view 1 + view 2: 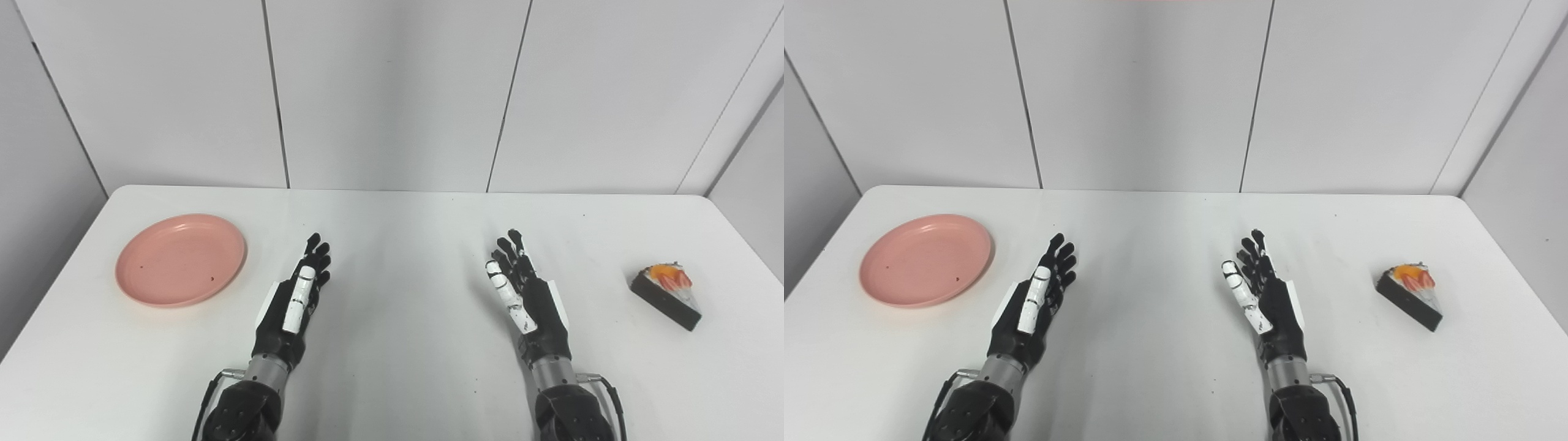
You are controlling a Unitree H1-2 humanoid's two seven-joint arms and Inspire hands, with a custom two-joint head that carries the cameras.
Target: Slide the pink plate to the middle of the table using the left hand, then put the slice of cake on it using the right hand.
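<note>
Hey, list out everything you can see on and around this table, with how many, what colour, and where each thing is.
plate: one, pink, empty, flat on the table's left side, apart from the left hand
slice of cake: one, dark sides with white top and orange-red fruit, near the table's right edge, apart from the right hand
table: one, white, fills the lower part of both views
wall panels: white, with dark seams, behind the table
left hand: one, black with a white thumb, open, holding nothing, left of centre beside the plate
right hand: one, black with a white thumb, open, holding nothing, right of centre
</note>
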